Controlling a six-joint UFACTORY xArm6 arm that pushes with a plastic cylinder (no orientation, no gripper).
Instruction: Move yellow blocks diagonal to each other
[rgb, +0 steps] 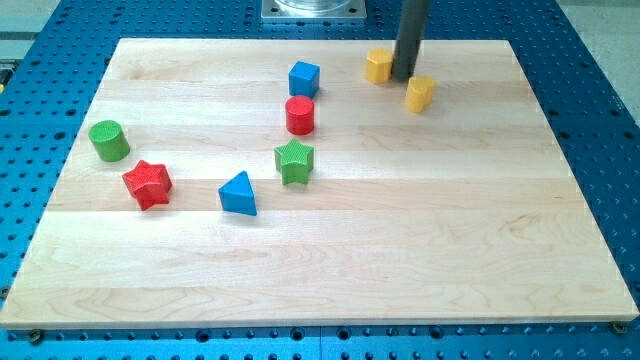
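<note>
Two yellow blocks lie near the view's top right of the wooden board (420, 240). One yellow block (378, 65) is at the top; its shape is hard to make out. The other, a yellow heart (420, 93), lies lower and to the right of it. My tip (403, 78) stands between them, just right of the upper block and up-left of the heart, close to both.
A blue cube (304, 78) and a red cylinder (300, 115) lie left of the yellow blocks. A green star (294, 161), a blue triangle (238, 194), a red star (148, 183) and a green cylinder (108, 140) lie further left.
</note>
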